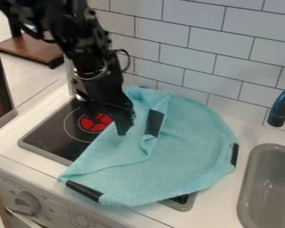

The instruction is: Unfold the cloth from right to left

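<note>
The black gripper [125,124] hangs over the upper left part of the cloth, close to its left edge; whether it touches the fabric I cannot tell. The light teal cloth [183,160] lies over much of the stove and onto the white counter. Its right side is spread in a broad curve. A raised, rumpled fold runs down its upper middle, with a black strip [154,123] beside it. Another black strip [234,154] marks the right edge, and one more [83,191] lies at the front left corner.
The black stove top [52,136] shows left of the cloth, with a red burner [95,122] by the gripper. At the right are a grey sink [247,191] and a dark faucet [280,107]. A tiled wall [189,40] stands behind, and a knob [26,202] is at front left.
</note>
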Action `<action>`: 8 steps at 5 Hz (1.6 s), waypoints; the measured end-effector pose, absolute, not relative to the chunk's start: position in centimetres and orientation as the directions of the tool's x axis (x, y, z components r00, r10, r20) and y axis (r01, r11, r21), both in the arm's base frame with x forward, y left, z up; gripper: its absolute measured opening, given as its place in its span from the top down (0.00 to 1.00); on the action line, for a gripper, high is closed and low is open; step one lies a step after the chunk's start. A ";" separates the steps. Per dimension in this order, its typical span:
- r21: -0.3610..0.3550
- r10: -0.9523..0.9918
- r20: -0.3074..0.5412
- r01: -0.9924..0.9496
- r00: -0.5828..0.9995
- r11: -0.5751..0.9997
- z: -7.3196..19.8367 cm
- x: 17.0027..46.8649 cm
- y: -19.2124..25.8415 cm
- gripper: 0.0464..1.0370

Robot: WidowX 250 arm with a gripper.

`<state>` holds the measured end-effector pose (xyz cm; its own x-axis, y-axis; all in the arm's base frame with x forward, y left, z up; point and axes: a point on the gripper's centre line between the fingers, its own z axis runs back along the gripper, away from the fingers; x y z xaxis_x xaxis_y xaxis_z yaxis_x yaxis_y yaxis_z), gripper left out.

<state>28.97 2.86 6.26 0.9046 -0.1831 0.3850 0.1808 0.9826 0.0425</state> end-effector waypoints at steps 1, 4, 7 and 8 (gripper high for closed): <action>0.052 -0.188 0.366 0.181 0.912 0.982 5.9 29.4 1.8 0.04; 0.056 -0.213 0.358 0.207 0.909 0.977 5.1 31.5 -0.8 0.04; 0.081 -0.234 0.323 0.220 0.917 0.972 3.4 32.2 -2.1 0.50; 0.092 -0.229 0.317 0.211 0.920 0.973 3.1 32.2 -1.9 0.76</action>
